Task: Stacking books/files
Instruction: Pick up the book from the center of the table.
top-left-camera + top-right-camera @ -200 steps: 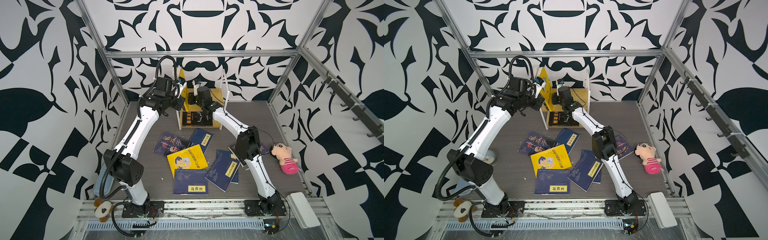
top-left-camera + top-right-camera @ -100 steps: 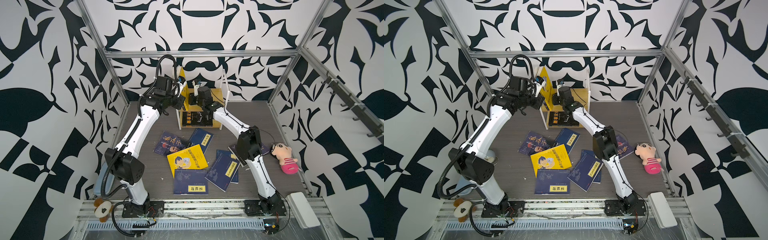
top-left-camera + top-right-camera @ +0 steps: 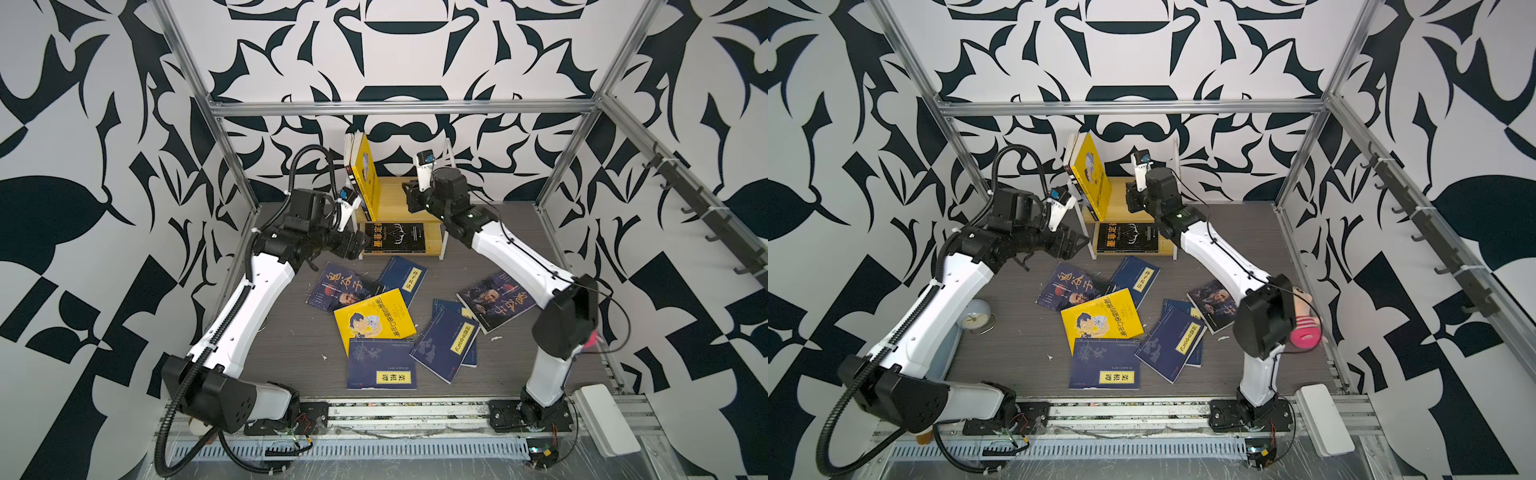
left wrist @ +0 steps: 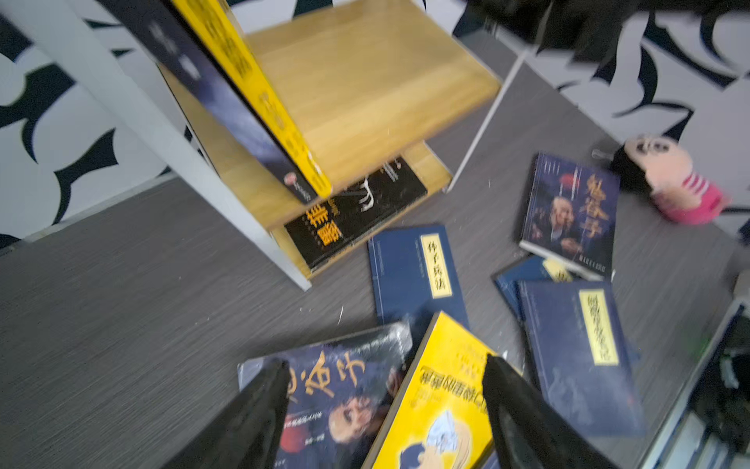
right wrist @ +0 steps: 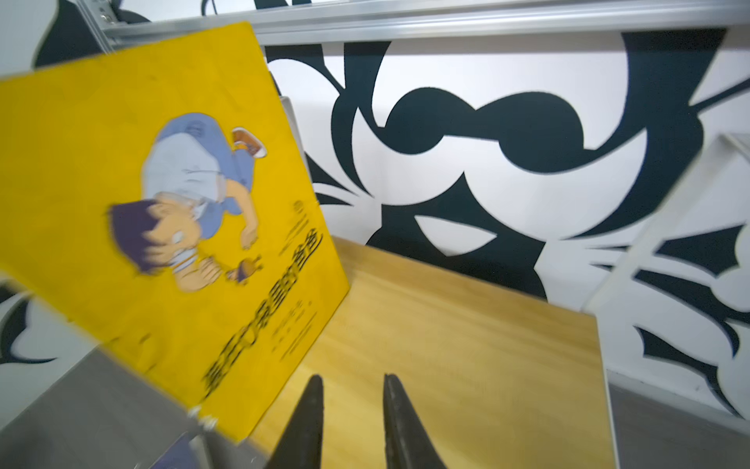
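Grey floor [image 3: 282,345] at mid-frame carries scattered books [image 3: 381,368]: navy, yellow and purple. At upper centre, a yellow book [image 3: 368,178] leans upright on the wooden shelf [image 3: 392,195]. The left gripper [image 4: 385,363] has its fingers wide apart and holds nothing. The right gripper [image 5: 353,377], over the shelf board, has its fingers slightly apart and is empty.

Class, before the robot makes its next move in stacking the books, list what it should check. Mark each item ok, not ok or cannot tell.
1. Left gripper open and empty: ok.
2. Right gripper holds nothing: ok.
3. Yellow book on the shelf stands straight: not ok, it leans.
4. Free room on the shelf's top board: ok.
5. Yellow floor book lies clear of others: not ok, it overlaps the purple book.
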